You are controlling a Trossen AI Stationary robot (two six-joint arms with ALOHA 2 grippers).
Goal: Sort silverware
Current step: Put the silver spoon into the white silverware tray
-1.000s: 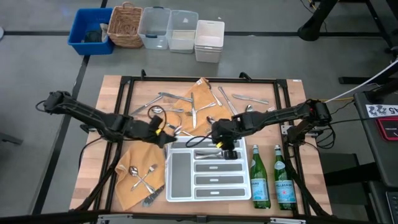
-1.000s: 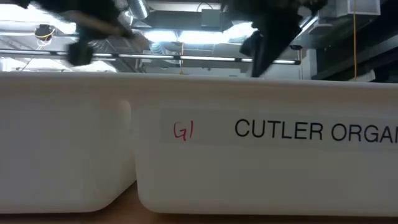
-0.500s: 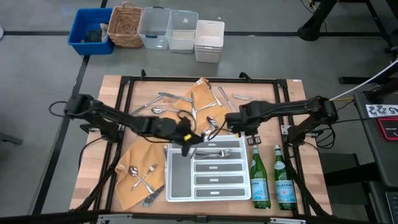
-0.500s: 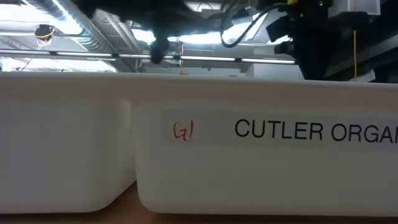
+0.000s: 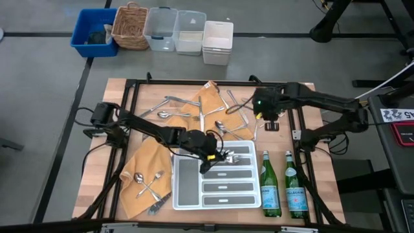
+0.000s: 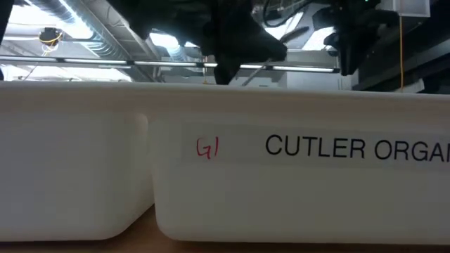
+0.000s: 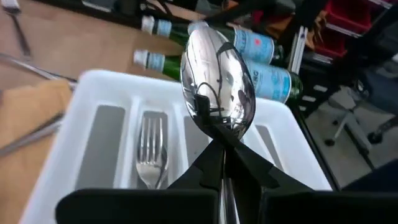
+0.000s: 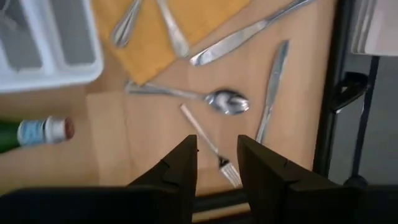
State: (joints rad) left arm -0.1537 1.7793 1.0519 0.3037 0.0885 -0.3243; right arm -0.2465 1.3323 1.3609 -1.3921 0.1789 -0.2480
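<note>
My left gripper [image 5: 210, 157] is over the white divided tray [image 5: 187, 194], at its far end nearest the middle of the worktop [image 5: 323, 194]. Its fingers [image 7: 249, 171] are pressed together on the neck of a spoon [image 7: 217, 84], bowl pointing away from the wrist, shiny and upright in the left wrist view. Below the spoon I see a fork [image 7: 151, 149] already lying in one tray slot. In the low view only the tray's front wall shows, with dark arm shapes above it.

My right gripper [image 5: 262, 110] hangs over the far right part of the worktop, well apart from the tray. Its fingers [image 8: 180, 165] are spread, nothing between them. Under it on bare wood: a loose spoon [image 8: 227, 101], a small fork [image 8: 214, 152], a knife [image 8: 270, 90], none touching the gripper.

Rest of the silverware: a scatter [image 5: 181, 107] on and around the orange cloth [image 5: 210, 100] at the far side, and a few pieces [image 5: 147, 182] on a second orange cloth [image 5: 139, 162] left of the tray. Two green bottles [image 5: 281, 188] stand just right of the tray.
</note>
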